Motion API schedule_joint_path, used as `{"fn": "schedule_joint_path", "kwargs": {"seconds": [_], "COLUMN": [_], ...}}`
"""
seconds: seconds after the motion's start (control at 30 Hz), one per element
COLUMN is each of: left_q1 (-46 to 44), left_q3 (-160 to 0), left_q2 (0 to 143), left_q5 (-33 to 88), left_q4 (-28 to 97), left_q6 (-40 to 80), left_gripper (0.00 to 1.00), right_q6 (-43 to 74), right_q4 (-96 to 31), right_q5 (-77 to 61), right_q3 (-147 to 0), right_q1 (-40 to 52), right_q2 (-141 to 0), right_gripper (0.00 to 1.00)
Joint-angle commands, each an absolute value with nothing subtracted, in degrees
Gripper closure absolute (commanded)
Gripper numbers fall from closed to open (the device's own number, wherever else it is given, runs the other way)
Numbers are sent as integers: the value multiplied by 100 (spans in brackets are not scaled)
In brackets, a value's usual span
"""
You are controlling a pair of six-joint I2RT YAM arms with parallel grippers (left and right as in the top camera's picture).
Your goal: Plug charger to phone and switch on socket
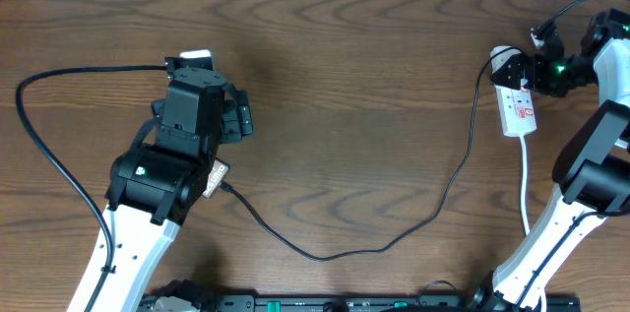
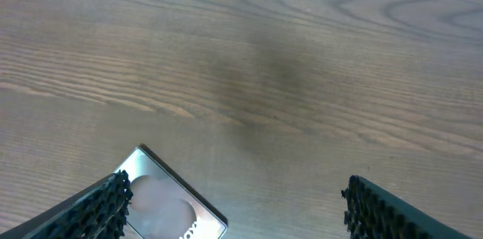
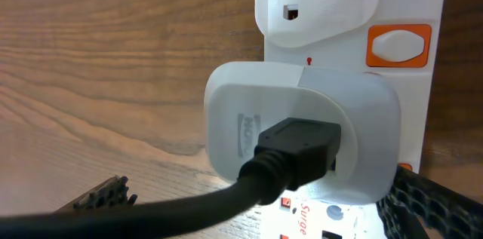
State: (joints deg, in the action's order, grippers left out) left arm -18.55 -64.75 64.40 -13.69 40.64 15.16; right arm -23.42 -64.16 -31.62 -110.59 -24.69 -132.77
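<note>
The socket (image 1: 519, 105) lies far right, its long axis running from the far edge toward the robot; red "Surge" is readable on it. The right gripper (image 3: 260, 194) stands wide open astride the adapter (image 3: 226, 118) holding the charger (image 1: 325, 253). The phone (image 2: 170, 201), at left under the open left gripper (image 2: 238, 194), shows two corners; its direction is perhaps diagonal.

Table (image 1: 345, 105): brown wood with darker wavy grain.
Socket (image 1: 519, 110): white with small red marks. Switch (image 3: 398, 45), beyond the right jaws: white rocker in an orange frame.
Plug (image 3: 226, 118), between the right jaws: white.
Charger (image 3: 298, 148): black.
Phone (image 2: 170, 205), beside the left jaws' left finger: silver edge, pale brownish face.
Left gripper (image 2: 235, 190): black ridged fingers.
</note>
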Motion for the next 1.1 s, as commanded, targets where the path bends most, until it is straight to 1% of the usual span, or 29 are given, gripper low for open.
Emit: {"fn": "schedule_joint_path", "kwargs": {"seconds": [0.0,0.3,0.7,1.07], "left_q1": [-1874,-1874,-1874,-1874], "left_q3": [-6504,-6504,-6504,-6504], "left_q2": [6436,6436,6436,6436], "left_q5": [-1461,-1461,-1461,-1463], "left_q4": [4093,4093,4112,4112], "left_q6": [1466,1466,1466,1463], "left_gripper": [11,11,11,11], "right_q6": [-2276,-2274,-2270,-2141], "right_q4": [-6552,-6558,-6486,-6449], "right_q5": [-3701,-3706,-3667,-3614], "right_q3": [-11087,-11085,-11076,-11076], "right_q1": [-2357,-2322,-1914,-1903], "right_q2": [-13323,-13397,-13688,-13688], "right_gripper": [1,1,1,1]}}
